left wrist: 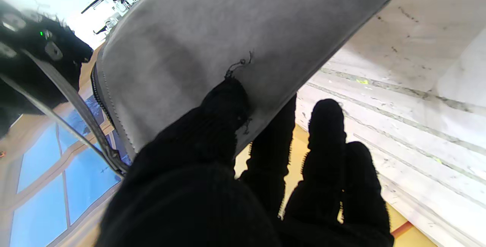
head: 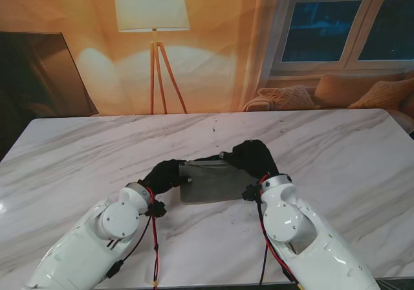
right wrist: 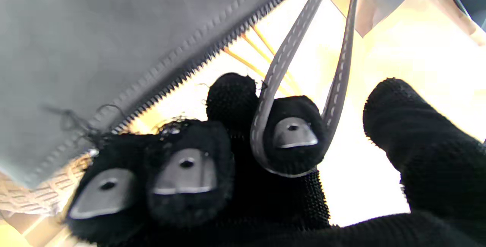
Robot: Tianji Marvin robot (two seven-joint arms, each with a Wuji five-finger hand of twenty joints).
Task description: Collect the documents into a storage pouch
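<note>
Pouch: a flat grey storage pouch [head: 210, 181] near the middle of the marble table [head: 336, 141], between the two hands; in the left wrist view it looks tilted, with one edge off the tabletop.
Pouch contents: cannot tell; no opening or inside shows in any view, and no documents can be made out.
Zipper: a dark toothed zipper line [right wrist: 197, 55] runs along the pouch's edge; whether it is open or closed cannot be told.
Strap: a thin grey stitched loop [right wrist: 288, 68] hangs from the pouch and passes around one finger [right wrist: 292, 133] of the right hand.
Left hand: the black-gloved left hand [head: 163, 175] grips the pouch's left edge, thumb [left wrist: 224, 106] pressed on the grey face, other fingers [left wrist: 326, 125] curled behind the edge.
Right hand: the black-gloved right hand [head: 253, 156] sits on the pouch's far right corner, fingers curled at the zipper edge with the strap hooked on one finger, so it holds the pouch.
Around: a floor lamp [head: 152, 18] with a wooden tripod stands beyond the table; a sofa with cushions [head: 336, 92] sits under a window [head: 352, 18] farther to the right.
In the way: the hands cover both side edges of the pouch.
</note>
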